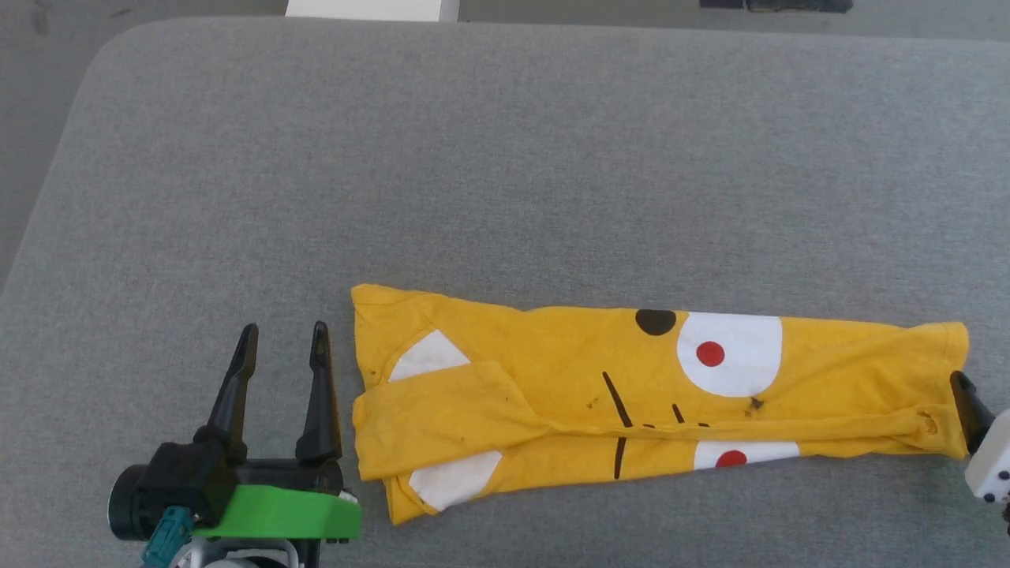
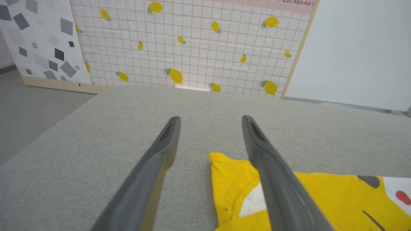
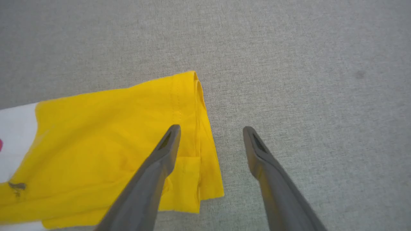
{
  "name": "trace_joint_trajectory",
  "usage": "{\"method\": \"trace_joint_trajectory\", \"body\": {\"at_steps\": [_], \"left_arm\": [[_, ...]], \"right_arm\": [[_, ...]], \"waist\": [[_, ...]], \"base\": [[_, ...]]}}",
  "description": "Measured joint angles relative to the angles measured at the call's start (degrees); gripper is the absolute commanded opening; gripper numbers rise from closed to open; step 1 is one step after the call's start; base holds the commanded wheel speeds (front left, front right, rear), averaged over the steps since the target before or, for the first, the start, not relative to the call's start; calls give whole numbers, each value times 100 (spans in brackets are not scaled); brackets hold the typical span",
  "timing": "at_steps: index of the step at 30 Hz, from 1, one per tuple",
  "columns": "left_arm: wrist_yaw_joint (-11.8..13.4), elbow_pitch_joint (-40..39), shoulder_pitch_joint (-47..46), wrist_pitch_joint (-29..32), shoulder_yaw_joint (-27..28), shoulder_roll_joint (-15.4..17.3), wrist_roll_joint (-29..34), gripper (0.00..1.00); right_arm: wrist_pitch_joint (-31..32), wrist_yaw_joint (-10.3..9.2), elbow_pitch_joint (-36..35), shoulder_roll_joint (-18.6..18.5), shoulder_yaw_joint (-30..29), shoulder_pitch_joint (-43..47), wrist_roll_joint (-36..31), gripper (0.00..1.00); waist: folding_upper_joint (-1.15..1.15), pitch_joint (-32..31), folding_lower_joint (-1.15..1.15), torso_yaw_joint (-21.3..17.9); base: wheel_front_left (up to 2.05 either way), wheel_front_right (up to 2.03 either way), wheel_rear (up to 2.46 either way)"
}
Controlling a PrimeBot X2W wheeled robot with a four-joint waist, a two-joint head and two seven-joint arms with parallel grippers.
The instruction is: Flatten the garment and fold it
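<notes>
The garment point(image 1: 552, 386) is a mustard-yellow t-shirt with white patches, red dots and thin black marks, folded lengthwise into a long strip on the grey padded table point(image 1: 473, 158). My left gripper point(image 1: 284, 341) stands open just left of the strip's left end, apart from the cloth. In the left wrist view the left gripper point(image 2: 210, 123) holds nothing, and the garment's corner point(image 2: 231, 179) lies under its right finger. My right gripper point(image 3: 210, 131) is open at the strip's right end point(image 3: 128, 128), one finger over the hem and the other over bare table.
A wall panel with a lemon-and-grid pattern point(image 2: 192, 48) stands beyond the table's far edge, next to a terrazzo-patterned panel point(image 2: 41, 38). A white object point(image 1: 371, 8) sits past the far edge. Grey floor point(image 2: 25, 112) lies to the left.
</notes>
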Motion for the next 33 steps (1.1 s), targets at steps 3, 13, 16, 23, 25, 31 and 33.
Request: {"method": "trace_joint_trajectory", "body": {"at_steps": [3,13,16,23,25,31,33], "left_arm": [[-108,48,-8,0,44,-31,89,100],[-347,271,-17,0,75,-123,211,100],[-383,320,-13,0,92,-127,222,100],[-417,353,-2,0,99,-237,265,100],[-443,376,-2,0,75,-283,270,100],[-487,424,47,0,87,-315,320,100],[-488,441,102,0,118,-327,320,100]], "right_arm": [[25,0,247,-81,107,-165,-8,100],[316,0,757,-140,123,-288,23,0],[281,3,806,-116,49,-287,4,0],[-32,3,814,-346,-331,-439,-338,0],[-182,2,834,-544,-559,-519,-570,0],[-450,2,961,-1050,-1307,-537,-1306,0],[-498,1,956,-1055,-1334,-521,-1313,0]], "waist": [[0,89,0,59],[0,92,0,225],[0,-22,0,217],[0,-202,0,151],[0,-248,0,154],[0,-405,0,231],[0,-462,0,268]], "base": [[0,0,0],[0,0,0],[0,0,0],[0,0,0],[0,0,0],[0,0,0],[0,0,0]]}}
